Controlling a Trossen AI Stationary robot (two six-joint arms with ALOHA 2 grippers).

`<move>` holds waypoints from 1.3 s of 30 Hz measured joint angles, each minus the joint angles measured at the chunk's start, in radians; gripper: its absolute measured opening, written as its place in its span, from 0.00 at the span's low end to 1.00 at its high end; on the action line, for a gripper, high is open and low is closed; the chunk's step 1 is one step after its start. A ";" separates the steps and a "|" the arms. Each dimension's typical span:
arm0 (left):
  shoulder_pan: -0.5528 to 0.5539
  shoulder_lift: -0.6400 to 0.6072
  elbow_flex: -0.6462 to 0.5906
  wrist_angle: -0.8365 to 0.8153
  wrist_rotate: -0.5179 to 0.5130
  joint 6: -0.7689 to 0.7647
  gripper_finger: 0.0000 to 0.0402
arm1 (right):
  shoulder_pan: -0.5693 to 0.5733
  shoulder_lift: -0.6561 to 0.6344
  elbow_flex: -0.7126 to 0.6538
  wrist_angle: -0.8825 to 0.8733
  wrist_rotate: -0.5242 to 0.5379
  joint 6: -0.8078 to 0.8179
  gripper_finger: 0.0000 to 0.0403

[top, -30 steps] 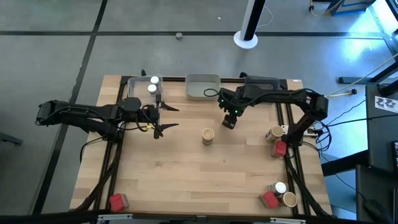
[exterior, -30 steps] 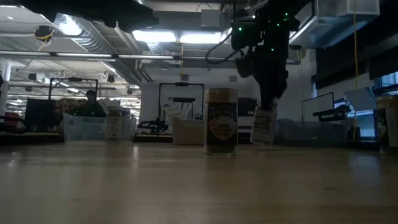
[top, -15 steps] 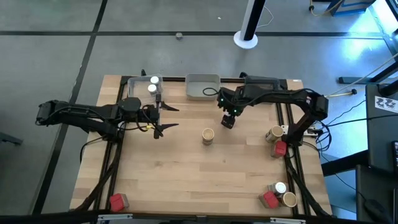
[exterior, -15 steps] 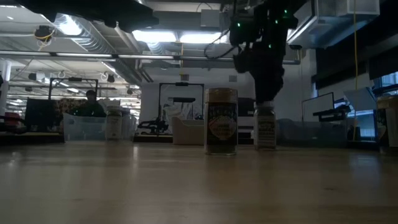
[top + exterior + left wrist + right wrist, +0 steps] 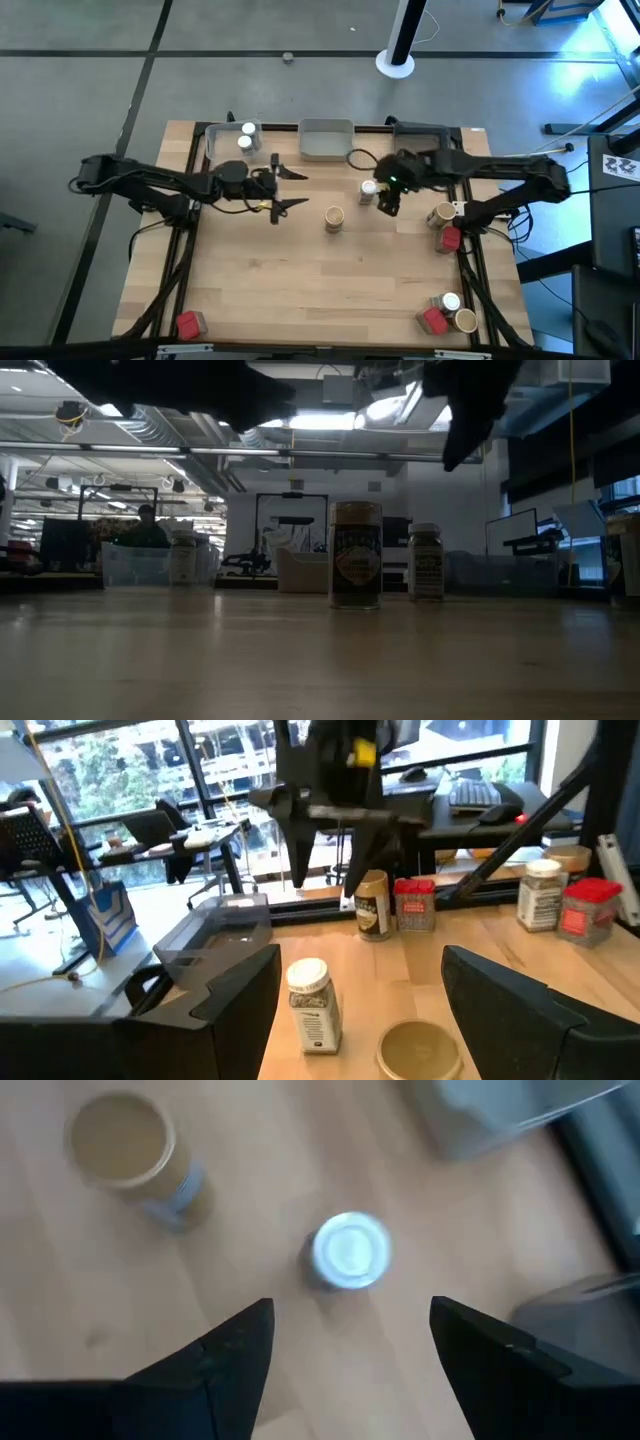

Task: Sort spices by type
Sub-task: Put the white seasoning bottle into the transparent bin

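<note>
A white-capped jar (image 5: 368, 187) stands upright on its base on the table, also seen in the right wrist view (image 5: 349, 1252) and the low view (image 5: 426, 563). A tan-brown jar (image 5: 334, 218) stands to its left and nearer. My right gripper (image 5: 387, 203) hovers open just above and beside the white-capped jar, touching nothing (image 5: 350, 1370). My left gripper (image 5: 292, 188) is open, held level left of both jars, and points at them (image 5: 380, 1020). Two more white-capped jars (image 5: 243, 137) stand in the clear left tray (image 5: 215, 140).
A grey tray (image 5: 326, 140) sits at the far edge. A tan jar (image 5: 440, 215) and a red packet (image 5: 450, 238) stand by the right edge. A white-capped jar, red packet and tan jar cluster at the near right corner (image 5: 448, 313). Another red packet (image 5: 187, 324) lies near left.
My right gripper set the tilted white-capped jar upright on the table, let go of it, then rose and drew back slightly toward the right. The jar now stands alone. My left arm reached toward the right, closer to the two jars.
</note>
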State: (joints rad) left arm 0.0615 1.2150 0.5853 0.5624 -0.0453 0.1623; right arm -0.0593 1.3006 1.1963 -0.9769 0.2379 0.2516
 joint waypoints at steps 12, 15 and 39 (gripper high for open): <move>0.045 0.379 0.320 -0.099 -0.017 -0.058 0.66 | 0.092 -0.213 -0.283 0.337 0.303 0.013 0.67; 0.070 0.466 0.407 -0.141 0.021 -0.045 0.66 | 0.092 -0.216 -0.297 0.340 0.335 0.011 0.67; 0.141 0.887 0.780 -0.183 0.192 -0.099 0.66 | 0.092 -0.215 -0.308 0.347 0.739 0.032 0.67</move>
State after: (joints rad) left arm 0.2029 2.1016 1.3654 0.3791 0.1471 0.0632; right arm 0.0326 1.0855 0.8882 -0.6296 0.9768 0.2840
